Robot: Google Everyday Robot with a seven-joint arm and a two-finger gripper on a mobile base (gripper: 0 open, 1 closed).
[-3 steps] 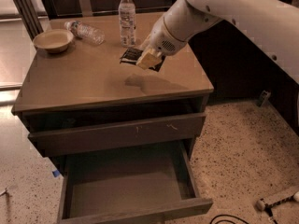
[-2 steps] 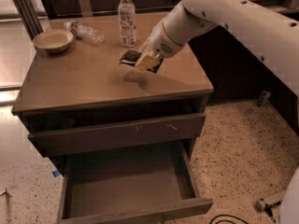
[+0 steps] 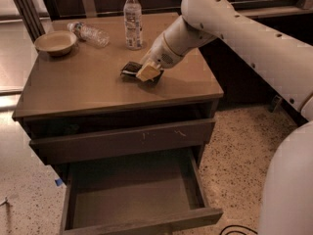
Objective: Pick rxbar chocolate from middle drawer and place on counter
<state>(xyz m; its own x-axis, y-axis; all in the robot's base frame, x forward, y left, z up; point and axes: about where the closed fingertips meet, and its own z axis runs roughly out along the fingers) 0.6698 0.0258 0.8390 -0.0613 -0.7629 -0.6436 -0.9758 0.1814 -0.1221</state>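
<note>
Pincer (image 3: 145, 72) sits lower and a little farther left than a second ago, having come down from above the surface (image 3: 73, 84) almost to the wood. The rxbar chocolate (image 3: 131, 69) has dropped with it, and the shadow that lay apart below it has closed up against the bar. Bowl, bottles and drawers have not shifted.

Counted from left to right, the surface carries one shallow bowl (image 3: 55, 42) near the back left corner, one clear water bottle lying on its side (image 3: 90, 33) just beside the bowl, one upright water bottle (image 3: 132, 18) at the back middle, and one black bar. Below the slab two drawer fronts show: one partly open scratched drawer (image 3: 122, 141), and under it the middle drawer (image 3: 139, 222), pulled out.

The bar lies flat at or just above the surface, near its middle and in front of the upright bottle. Its middle is clamped in the pincer, and the rest sticks out on both sides of the pale fingers (image 3: 148, 72). The white arm (image 3: 234, 28) reaches in from the right.
</note>
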